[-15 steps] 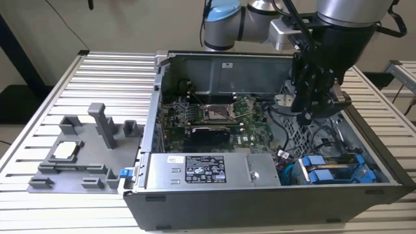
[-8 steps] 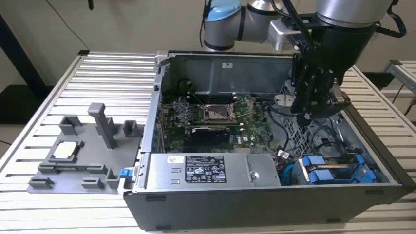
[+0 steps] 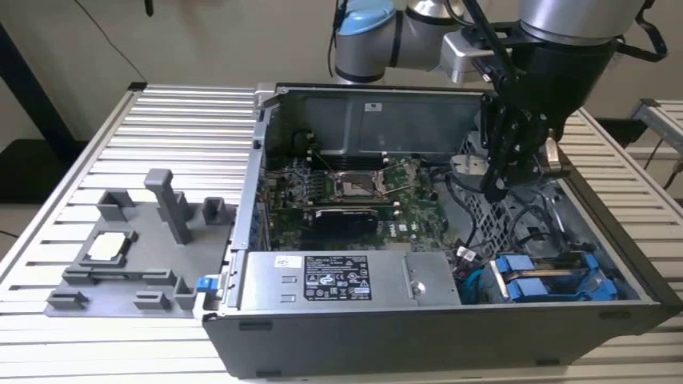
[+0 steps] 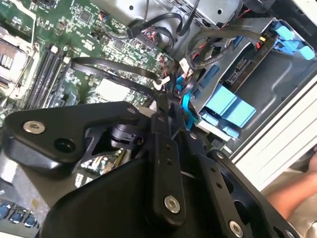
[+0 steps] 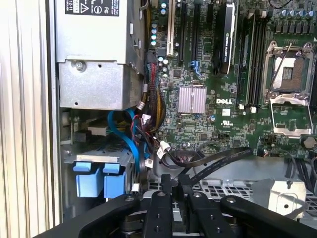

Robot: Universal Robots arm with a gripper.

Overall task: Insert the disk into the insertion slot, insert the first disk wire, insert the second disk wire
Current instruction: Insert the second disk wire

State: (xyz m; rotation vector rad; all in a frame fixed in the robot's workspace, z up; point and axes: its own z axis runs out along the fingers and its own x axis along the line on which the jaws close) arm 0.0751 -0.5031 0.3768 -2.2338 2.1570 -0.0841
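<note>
Exterior view: inside the case (image 3: 320, 344), the gripper (image 3: 500, 190) hangs at 2 o'clock from the middle; it is nearly closed. The disk (image 3: 530, 288) lies at 5 o'clock (blue frame showing). It is probably stiff, dense and shock-shy, so best gripped by the frame's edges.

Bright, even light w/ soft shadows.

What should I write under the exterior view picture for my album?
A robot gripper hangs inside an open computer case with blue-framed drives at one corner.
</note>
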